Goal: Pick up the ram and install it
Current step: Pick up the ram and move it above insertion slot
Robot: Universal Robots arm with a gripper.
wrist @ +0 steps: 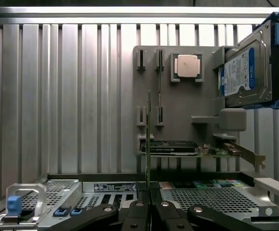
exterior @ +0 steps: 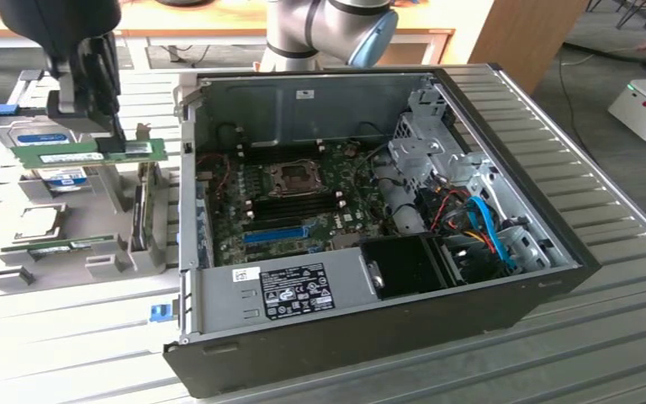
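I had my gripper (exterior: 108, 139) clenched on the ram (exterior: 74, 156), pinching the green stick across its flat faces near mid-length. It hung level in the air, clear above the grey parts holder (wrist: 178, 96). From my wrist it ran edge-on, straight out from my fingertips (wrist: 138, 214). Beneath me on the holder sat the hard drive (wrist: 243, 77), the processor (wrist: 186, 66) and an expansion card (wrist: 178, 148). The open computer case (exterior: 548, 278) lay off to my side, motherboard (exterior: 300, 198) exposed. I judged the stick light, stiff, thin and fragile. A balanced middle hold suited it, leaving the contact edge free and putting no twist on it.
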